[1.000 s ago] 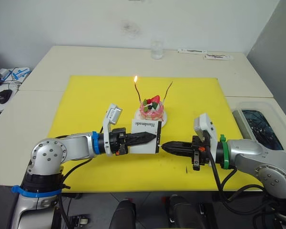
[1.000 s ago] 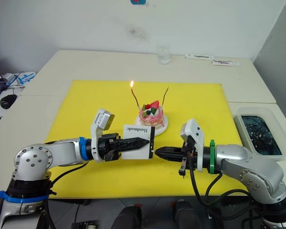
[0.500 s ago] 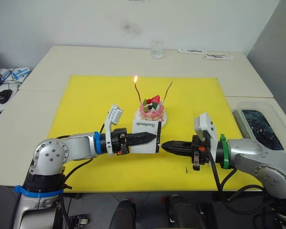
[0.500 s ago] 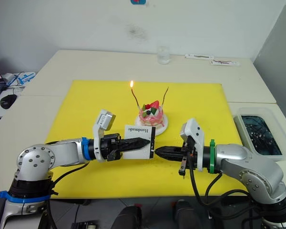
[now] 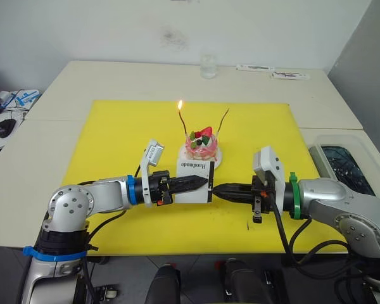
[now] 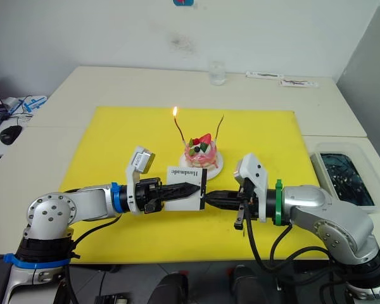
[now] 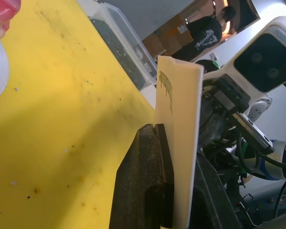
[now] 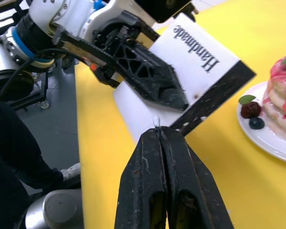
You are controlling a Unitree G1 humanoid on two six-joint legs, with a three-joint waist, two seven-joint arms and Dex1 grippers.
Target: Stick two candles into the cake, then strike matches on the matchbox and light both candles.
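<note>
Head views: both candles stand in the cake (image 5: 201, 145) at the centre of the yellow mat (image 5: 114, 126) on the surface. The reddish candle (image 5: 183, 121), at the cake's 10 o'clock, burns; the golden-brown candle (image 5: 223, 120), at its 2 o'clock, is unlit. My judgement: one strike and one lighting remain. My left jaws (image 5: 201, 183) hold the matchbox (image 5: 197, 180) upright just at 6 o'clock of the cake, black strip facing my right jaws (image 5: 218, 191), which meet it from 3 o'clock.

Left wrist view: my left jaws are clamped across the matchbox (image 7: 181, 143), seen edge-on, long axis standing up from the mat.

Right wrist view: my right jaws (image 8: 160, 132) are pressed shut on a match (image 8: 157, 122); only its pale tip shows, pointing along the jaws at the strip (image 8: 214, 98). The strip runs diagonally, toward the cake's plate (image 8: 264, 136).
</note>
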